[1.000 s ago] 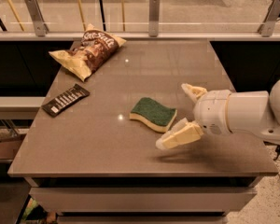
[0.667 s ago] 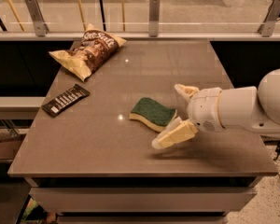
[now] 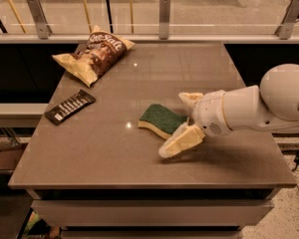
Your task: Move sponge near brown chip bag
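Observation:
The sponge [image 3: 162,119], dark green on top with a pale yellow body, lies flat near the middle of the grey table [image 3: 109,148]. My gripper [image 3: 179,121] comes in from the right on a white arm. It is open, with one pale finger [image 3: 189,99] behind the sponge's right end and the other [image 3: 180,141] in front of it. The fingers straddle that end without closing on it. The brown chip bag [image 3: 93,54], brown centre with pale yellow ends, lies at the table's far left corner, well away from the sponge.
A flat dark wrapped bar with white stripes [image 3: 70,106] lies at the left of the table, between the bag and the near edge. A glass railing with metal posts [image 3: 163,14] runs behind the table. The table's edges drop off on all sides.
My gripper has moved left toward the sponge, so its fingers now straddle the sponge's right end. The sponge, bag and bar have not moved.

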`<state>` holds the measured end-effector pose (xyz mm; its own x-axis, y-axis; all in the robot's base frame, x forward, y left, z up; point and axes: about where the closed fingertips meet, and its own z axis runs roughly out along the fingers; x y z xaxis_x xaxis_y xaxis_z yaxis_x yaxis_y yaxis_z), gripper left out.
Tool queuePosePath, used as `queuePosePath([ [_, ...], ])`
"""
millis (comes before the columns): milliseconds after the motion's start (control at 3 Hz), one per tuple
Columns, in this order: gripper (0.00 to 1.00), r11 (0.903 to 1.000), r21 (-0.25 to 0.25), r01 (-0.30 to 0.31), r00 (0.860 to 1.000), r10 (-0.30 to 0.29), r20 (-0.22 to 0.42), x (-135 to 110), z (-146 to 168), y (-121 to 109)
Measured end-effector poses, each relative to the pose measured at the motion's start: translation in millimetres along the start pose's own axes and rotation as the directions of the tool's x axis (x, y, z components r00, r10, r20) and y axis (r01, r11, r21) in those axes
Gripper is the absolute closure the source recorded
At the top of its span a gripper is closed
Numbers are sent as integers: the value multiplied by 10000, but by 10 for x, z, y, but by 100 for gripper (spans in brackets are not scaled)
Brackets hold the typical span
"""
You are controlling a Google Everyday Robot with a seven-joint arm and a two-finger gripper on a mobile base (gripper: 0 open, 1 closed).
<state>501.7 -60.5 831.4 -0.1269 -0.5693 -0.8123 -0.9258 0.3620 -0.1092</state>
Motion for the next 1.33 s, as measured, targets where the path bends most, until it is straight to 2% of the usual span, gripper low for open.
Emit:
queuePosePath([
  [667,0,9970,642,-438,9973,474,-563,-23,34,-39],
  [1000,18,9970,628,-451,9973,486,-556,-42,41,-28],
  [1333,41,9973,610,-416,9974,450,-559,-59,48,-17],
])
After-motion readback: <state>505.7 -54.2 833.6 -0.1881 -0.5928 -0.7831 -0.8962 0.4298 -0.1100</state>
